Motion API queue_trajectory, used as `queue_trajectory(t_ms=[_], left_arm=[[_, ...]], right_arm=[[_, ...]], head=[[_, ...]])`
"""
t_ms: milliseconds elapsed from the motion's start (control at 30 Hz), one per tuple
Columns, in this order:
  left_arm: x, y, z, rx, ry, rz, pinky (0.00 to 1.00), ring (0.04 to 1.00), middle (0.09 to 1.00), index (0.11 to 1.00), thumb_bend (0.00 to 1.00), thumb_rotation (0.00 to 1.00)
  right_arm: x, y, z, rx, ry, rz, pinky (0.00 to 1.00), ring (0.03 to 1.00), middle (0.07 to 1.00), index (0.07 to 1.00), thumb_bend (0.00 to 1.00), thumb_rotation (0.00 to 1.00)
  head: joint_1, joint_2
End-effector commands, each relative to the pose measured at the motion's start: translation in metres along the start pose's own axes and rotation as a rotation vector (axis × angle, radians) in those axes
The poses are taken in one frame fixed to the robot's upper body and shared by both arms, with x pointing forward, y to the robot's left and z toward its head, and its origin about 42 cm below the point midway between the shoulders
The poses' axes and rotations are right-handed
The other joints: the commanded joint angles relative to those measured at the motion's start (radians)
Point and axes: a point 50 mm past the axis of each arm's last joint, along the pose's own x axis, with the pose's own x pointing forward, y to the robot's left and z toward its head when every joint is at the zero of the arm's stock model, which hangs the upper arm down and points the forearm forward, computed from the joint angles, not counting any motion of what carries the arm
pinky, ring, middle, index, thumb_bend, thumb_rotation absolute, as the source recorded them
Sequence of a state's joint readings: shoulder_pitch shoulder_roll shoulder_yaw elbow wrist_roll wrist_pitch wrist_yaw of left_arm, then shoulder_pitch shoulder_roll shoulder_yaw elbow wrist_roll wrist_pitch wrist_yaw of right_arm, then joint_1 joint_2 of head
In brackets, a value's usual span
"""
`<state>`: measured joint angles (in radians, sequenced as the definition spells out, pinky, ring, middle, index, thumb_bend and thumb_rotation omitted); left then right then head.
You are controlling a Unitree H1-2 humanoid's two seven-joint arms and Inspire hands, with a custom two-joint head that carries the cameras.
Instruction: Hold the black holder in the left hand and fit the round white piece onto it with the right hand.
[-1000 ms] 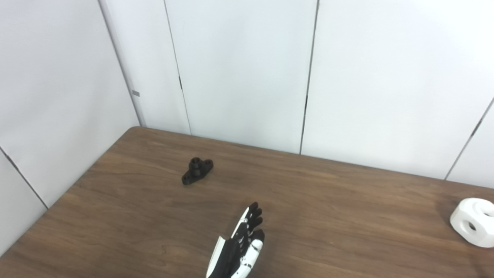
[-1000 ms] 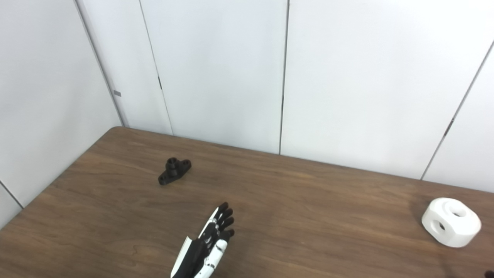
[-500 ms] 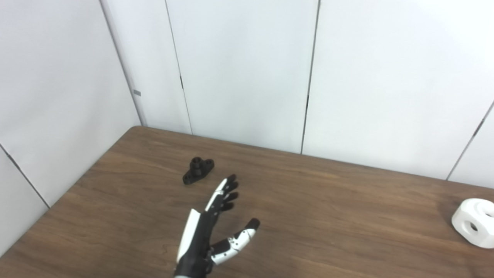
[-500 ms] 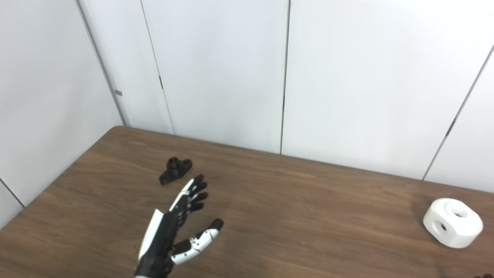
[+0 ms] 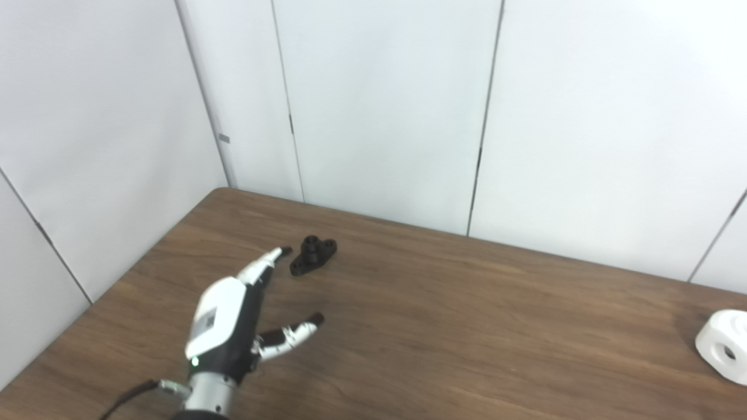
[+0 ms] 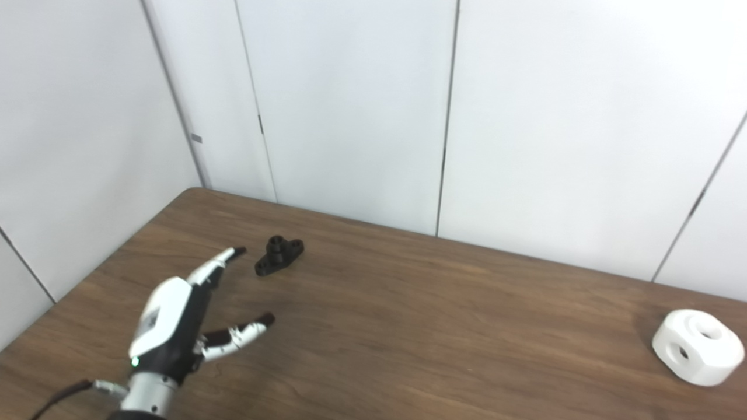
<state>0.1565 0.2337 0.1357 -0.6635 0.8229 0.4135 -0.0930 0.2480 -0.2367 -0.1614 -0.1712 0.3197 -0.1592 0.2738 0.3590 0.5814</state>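
**Left hand spread near the black holder, white piece far off to the right**

The left hand point(image 5: 233, 321) reaches in from the lower left over the wooden table point(image 5: 467, 326). Its fingers point(image 5: 265, 262) stretch forward toward the far left part of the table, and the thumb point(image 5: 295, 332) sticks out to the side, well apart from them. The hand holds nothing. A small green light glows near its wrist, and a dark cable runs off from the wrist toward the bottom edge.

The black holder point(image 5: 313, 254) lies flat on the table, just beyond and slightly to the right of the fingertips. A narrow strip of wood shows between the nearest fingertip and the holder, so the two look apart, not touching. The holder has a short upright collar in the middle and a flat ear with a hole on each side; it lies at a slant, one ear nearer the hand and the other nearer the wall.

The round white piece point(image 6: 697, 354) sits on the table close to the right edge, well apart from both the holder and the hand. It is a chunky block with round holes in its top and side.

White wall panels point(image 5: 379, 105) stand behind the table. The right hand does not appear in either view.
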Motion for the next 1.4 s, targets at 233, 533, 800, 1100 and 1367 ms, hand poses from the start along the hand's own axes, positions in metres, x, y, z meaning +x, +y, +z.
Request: queue_trajectory(t_ms=[233,533,800,1100,1367], left_arm=[[0.041,0.013,-0.015,0.262,0.012,0.060,0.98,0.976,0.948,0.878,0.83,0.49],[0.082,-0.001,-0.033,0.343,0.083,0.008,1.00,0.990,0.959,0.868,0.83,0.55],[0.119,-0.022,-0.042,0.364,0.141,-0.035,1.00,0.999,0.961,0.865,0.83,0.55],[0.155,-0.037,-0.046,0.187,0.222,-0.050,1.00,0.990,0.960,0.855,0.84,0.51],[0.178,-0.050,-0.045,0.172,0.252,-0.054,1.00,0.984,0.954,0.850,0.84,0.48]], right_arm=[[-0.008,0.018,-0.011,0.071,0.031,-0.001,0.94,0.971,0.962,0.939,0.63,1.00],[-0.010,0.021,-0.010,0.091,0.030,-0.013,0.96,0.978,0.960,0.932,0.62,1.00],[-0.009,0.020,-0.006,0.088,0.016,-0.012,0.96,0.974,0.962,0.948,0.63,1.00],[-0.013,0.019,-0.004,0.074,0.023,-0.013,0.97,0.975,0.961,0.943,0.62,1.00],[-0.016,0.016,-0.004,0.068,0.023,-0.027,0.97,0.968,0.954,0.946,0.63,1.00]], head=[[-0.010,0.007],[-0.017,0.012],[-0.018,0.019],[-0.022,0.026],[-0.015,0.032]])
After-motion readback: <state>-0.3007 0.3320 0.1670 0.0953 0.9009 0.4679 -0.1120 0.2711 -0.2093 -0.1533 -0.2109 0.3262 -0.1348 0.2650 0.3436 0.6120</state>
